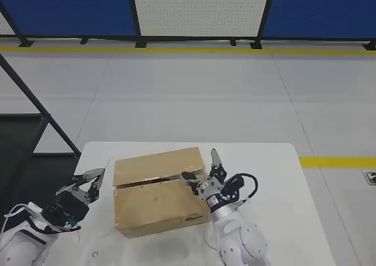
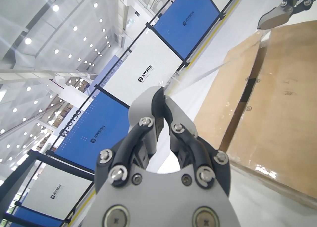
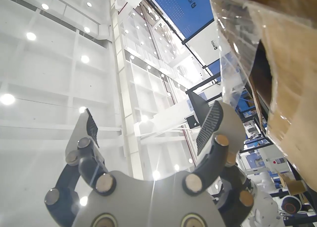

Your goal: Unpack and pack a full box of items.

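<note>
A brown cardboard box [image 1: 158, 196] sits in the middle of a white table [image 1: 274, 199]. Seen from above, its two top flaps are folded down with a dark seam between them. The left gripper [image 1: 94, 181] is just beside the box's left side, off the cardboard. The right gripper [image 1: 199, 166] is at the box's right end, over the end of the seam, with its two fingers spread wide and nothing between them.

The left wrist view gives finer detail of the left gripper [image 2: 161, 94]. Its fingertips are pressed together, pinching a strip of clear packing tape [image 2: 198, 74]. The strip stretches from the tips across to the upper edge of the box [image 2: 272, 114]. In the same view, one fingertip [image 2: 272, 18] of the right gripper hangs over the box's far corner.

The right wrist view looks upward from close beside the box [image 3: 284, 2]. The right gripper [image 3: 152, 109] is wide open and empty, its ribbed pads [image 3: 210, 124] facing each other. Crumpled loose clear tape [image 3: 235, 47] hangs from the edge of a cardboard flap, with a dark gap under the flap. The tape is next to one finger, but it is not clear whether they touch.

Blue and white partition panels [image 1: 74, 16] stand along the floor beyond the table.
</note>
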You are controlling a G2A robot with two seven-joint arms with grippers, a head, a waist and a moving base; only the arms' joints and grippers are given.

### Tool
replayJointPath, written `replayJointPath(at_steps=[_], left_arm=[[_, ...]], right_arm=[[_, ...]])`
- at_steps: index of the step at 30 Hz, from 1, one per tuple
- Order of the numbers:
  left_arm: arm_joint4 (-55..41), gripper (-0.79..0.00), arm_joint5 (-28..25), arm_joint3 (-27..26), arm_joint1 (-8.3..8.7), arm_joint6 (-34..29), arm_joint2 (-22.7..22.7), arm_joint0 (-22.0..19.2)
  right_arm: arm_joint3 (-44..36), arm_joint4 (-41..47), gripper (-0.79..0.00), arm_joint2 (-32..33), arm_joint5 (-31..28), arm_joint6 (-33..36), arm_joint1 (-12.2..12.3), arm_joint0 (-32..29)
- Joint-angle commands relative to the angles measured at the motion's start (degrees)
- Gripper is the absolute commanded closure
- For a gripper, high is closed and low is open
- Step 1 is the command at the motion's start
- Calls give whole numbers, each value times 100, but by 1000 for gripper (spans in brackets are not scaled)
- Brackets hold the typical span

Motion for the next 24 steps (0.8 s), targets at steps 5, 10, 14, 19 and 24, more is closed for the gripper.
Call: replayJointPath(at_steps=[5, 10, 14, 19, 24], left_arm=[[-146, 0, 53, 142, -23, 33, 84, 7], [-201, 0, 58, 286, -37, 33, 150, -23], [-211, 0, 20, 347, -43, 60, 194, -43], [-286, 0, -11, 381, -51, 144, 220, -7], [-335, 0, -31, 365, -51, 232, 171, 76]], right_arm=[[107, -149, -785, -87, 67, -221, 7, 78], [187, -331, -785, -158, 132, -478, 10, 139], [260, -395, -785, -220, 117, -583, 8, 168], [315, -55, -785, -249, -136, -341, -5, 166], [307, 277, -785, -231, -312, -323, -19, 136]])
